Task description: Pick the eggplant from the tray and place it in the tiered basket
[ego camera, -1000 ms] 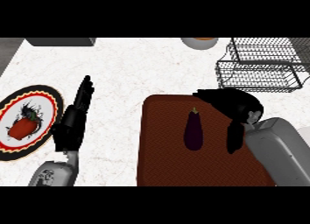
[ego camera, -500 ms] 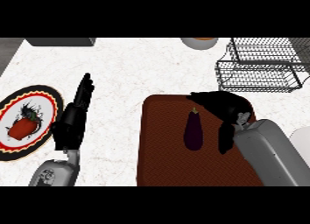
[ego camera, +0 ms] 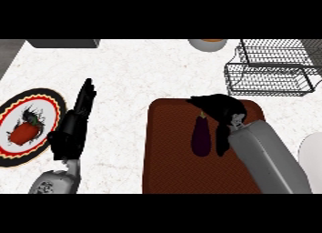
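Note:
A dark purple eggplant lies lengthwise on the brown tray, stem pointing away from me. My right hand arches over its stem end. Its thumb runs down close along the eggplant's right side, and the fingers reach over near the stem. The fingers are not closed round the eggplant. The black wire tiered basket stands at the back right, beyond the tray. My left hand rests open left of the tray, fingers straight and pointing away.
A round patterned plate with a red vegetable sits at the far left. An orange-filled bowl stands at the back, a grey block at the back left, and a white round object at the right edge.
My right hand and forearm have shifted left across the tray, bringing the thumb up against the eggplant's right side. The eggplant and the left hand have not moved.

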### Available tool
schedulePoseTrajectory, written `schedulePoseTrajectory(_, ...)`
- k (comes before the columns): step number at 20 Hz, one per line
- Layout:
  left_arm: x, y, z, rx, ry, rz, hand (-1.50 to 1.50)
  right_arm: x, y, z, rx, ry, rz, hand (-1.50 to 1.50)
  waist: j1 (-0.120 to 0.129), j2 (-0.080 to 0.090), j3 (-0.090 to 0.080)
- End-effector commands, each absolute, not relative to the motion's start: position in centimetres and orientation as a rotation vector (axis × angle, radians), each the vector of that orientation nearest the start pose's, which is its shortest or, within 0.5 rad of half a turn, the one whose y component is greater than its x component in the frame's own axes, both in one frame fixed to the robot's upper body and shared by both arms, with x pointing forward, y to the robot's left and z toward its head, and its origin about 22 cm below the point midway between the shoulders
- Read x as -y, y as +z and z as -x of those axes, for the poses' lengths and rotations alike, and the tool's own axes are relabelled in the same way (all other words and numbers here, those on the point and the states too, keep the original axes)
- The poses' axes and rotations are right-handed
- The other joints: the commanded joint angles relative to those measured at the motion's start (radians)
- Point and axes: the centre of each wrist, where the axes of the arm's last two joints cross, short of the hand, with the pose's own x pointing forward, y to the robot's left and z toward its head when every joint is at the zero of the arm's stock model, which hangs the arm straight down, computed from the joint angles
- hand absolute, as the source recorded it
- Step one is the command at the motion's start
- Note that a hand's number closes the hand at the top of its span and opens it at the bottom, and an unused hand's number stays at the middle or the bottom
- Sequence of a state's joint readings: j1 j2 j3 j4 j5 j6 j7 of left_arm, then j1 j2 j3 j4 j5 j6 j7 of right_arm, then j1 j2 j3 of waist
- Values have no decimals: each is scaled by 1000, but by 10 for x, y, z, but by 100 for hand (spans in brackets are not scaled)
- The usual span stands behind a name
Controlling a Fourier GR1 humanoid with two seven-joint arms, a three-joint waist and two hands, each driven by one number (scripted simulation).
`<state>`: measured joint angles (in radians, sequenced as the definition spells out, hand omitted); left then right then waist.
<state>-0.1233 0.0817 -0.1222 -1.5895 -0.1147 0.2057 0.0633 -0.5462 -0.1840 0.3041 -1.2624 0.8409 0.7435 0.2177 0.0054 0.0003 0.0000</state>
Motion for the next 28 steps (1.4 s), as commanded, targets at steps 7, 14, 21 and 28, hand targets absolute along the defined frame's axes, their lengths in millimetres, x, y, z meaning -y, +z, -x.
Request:
schedulePoseTrajectory(7,-201,21,-246,1667,-113,-198,0,159,46,-337,953,1615,370,-150,-2,-1,0)
schedulePoseTrajectory(14,-187,30,-265,1665,-107,-205,0,158,17,-345,968,1615,366,-150,-1,0,0)
schedulePoseTrajectory(21,-214,37,-280,1664,-103,-206,0,142,20,-330,984,1575,338,-150,-4,-1,0)
schedulePoseTrajectory(28,-196,47,-283,1667,-96,-199,0,139,-10,-321,1117,1541,425,150,-3,0,0)
